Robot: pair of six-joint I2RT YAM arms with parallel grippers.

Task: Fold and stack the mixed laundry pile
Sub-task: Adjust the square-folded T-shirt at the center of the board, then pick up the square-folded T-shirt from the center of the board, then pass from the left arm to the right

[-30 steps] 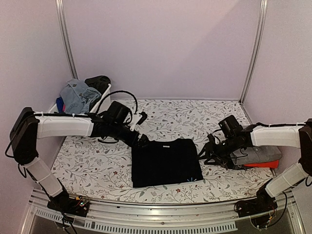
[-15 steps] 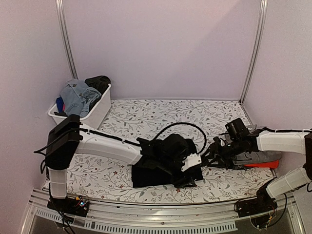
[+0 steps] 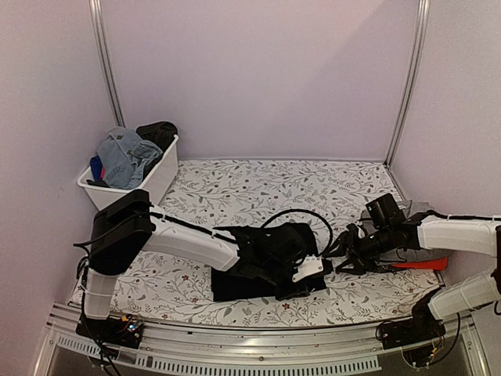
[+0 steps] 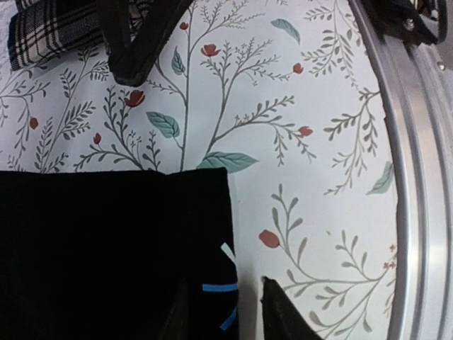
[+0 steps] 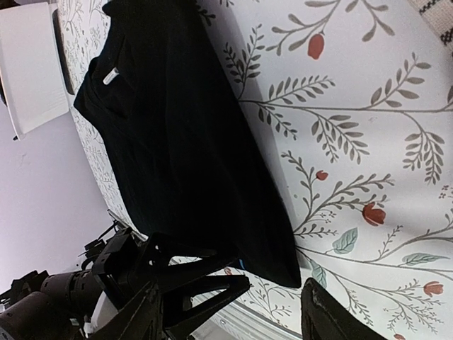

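Top external view: left gripper point(image 3: 308, 270) has crossed to the near-right corner of the black garment point(image 3: 235, 283), centred on the table point(image 3: 258, 188). Right gripper point(image 3: 344, 254) has barely moved. Left jaws closing, right part open; another fold likely.

Left pincer point(image 3: 315, 273) closing, pointing right; right pincer point(image 3: 342, 255) open, pointing left.

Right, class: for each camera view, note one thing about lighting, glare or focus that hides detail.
Top external: soft, even light, yet the black garment is a flat dark patch, folds unreadable. Left wrist: floral tablecloth sharp; the metal rail shows a bright sheen. Right wrist: the right gripper is a dark, soft-edged silhouette along the bottom.
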